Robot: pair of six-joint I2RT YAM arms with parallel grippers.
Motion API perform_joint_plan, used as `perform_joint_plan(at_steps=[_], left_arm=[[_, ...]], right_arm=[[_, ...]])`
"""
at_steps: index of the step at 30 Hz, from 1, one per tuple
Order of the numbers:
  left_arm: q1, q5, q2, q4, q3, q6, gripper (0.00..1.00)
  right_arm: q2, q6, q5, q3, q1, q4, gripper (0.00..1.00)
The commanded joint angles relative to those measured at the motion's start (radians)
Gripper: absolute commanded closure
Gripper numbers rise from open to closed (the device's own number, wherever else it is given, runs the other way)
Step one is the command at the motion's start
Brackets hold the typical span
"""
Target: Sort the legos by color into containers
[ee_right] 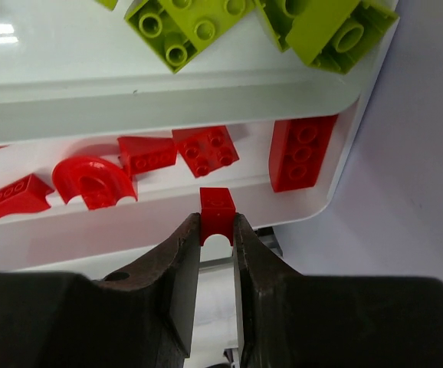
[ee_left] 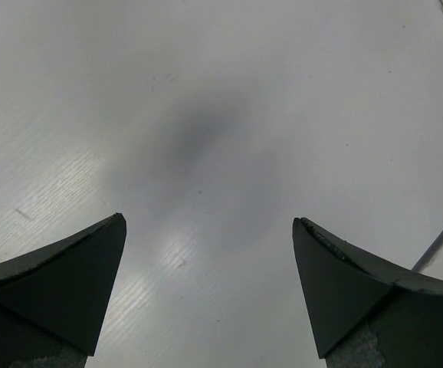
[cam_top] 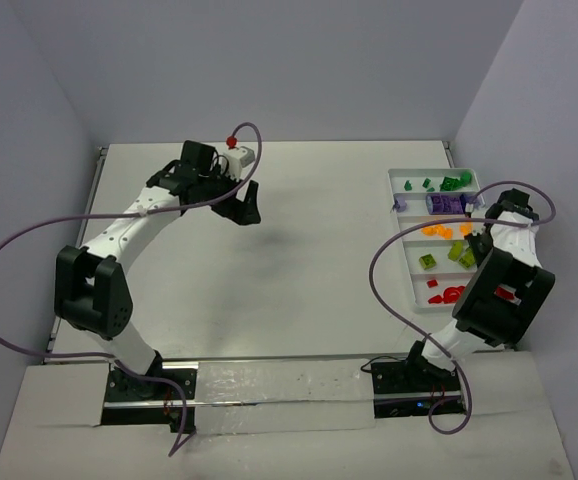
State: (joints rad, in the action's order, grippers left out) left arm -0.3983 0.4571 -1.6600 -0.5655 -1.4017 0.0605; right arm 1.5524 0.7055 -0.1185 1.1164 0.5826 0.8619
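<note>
Holding one small red lego (ee_right: 218, 208) between its fingertips, the right gripper (ee_right: 216, 230) hangs just over the near end of the white tray (ee_right: 129, 100). Its jaws are pinched narrow, with the brick squeezed between them so it can't fall.

Just past it is the last compartment, where the other red legos (ee_right: 206, 152) lie (one is a funny little arch (ee_right: 93, 180)). I think that is why the brick is held here: red goes with red. The next compartment has the lime-yellow legos (ee_right: 183, 31), kept apart by a low wall.

The held brick looks to be above the tray's near rim. So I think it needs a small move inward before letting go, or it may bounce out.

The tray sits along the right edge of the table (cam_top: 299, 230), up by the far corner. The left gripper (ee_left: 208, 221) hangs over the table nearer the far edge, jaws wide, holding nothing, well out of the way.
</note>
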Motion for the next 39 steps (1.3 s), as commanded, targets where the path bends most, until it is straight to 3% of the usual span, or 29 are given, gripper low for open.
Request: perform_joint_plan(at_steps=[1,9,12,17,24,26,28,30,32,35,39], left_arm=[[0.063,0.006,0.032,0.014,0.017,-0.011,0.01],[0.113,0.027,0.052,0.023,0.052,-0.016,0.01],[0.122,0.028,0.057,0.026,0.058,-0.016,0.01],[0.163,0.060,0.064,0.030,0.058,-0.036,0.01],[0.251,0.155,0.106,0.051,0.088,-0.069,0.01],[0.294,0.207,0.130,0.065,0.102,-0.099,0.01],[0.328,0.234,0.151,0.072,0.117,-0.105,0.01],[0.379,0.252,0.175,0.082,0.136,-0.110,0.01],[0.399,0.250,0.197,0.088,0.152,-0.114,0.01],[0.444,0.227,0.235,0.090,0.175,-0.108,0.01],[0.464,0.155,0.308,0.092,0.234,-0.084,0.01]], right_arm=[[0.015,-0.002,-0.066,0.016,-0.001,-0.085,0.94],[0.046,0.007,-0.129,-0.003,-0.012,-0.138,0.87],[0.060,0.011,-0.138,-0.004,-0.012,-0.133,0.77],[0.067,0.000,-0.136,0.004,-0.015,-0.111,0.48],[-0.001,-0.028,-0.055,0.065,-0.073,-0.011,0.38],[-0.032,-0.046,0.047,0.120,-0.136,0.072,0.18],[-0.063,-0.092,0.139,0.163,-0.193,0.112,0.15],[-0.097,-0.188,0.264,0.218,-0.334,0.130,0.11],[-0.117,-0.286,0.409,0.263,-0.441,0.109,0.00],[-0.130,-0.400,0.574,0.286,-0.559,0.006,0.00],[-0.155,-0.559,0.582,0.240,-0.764,-0.223,0.00]])
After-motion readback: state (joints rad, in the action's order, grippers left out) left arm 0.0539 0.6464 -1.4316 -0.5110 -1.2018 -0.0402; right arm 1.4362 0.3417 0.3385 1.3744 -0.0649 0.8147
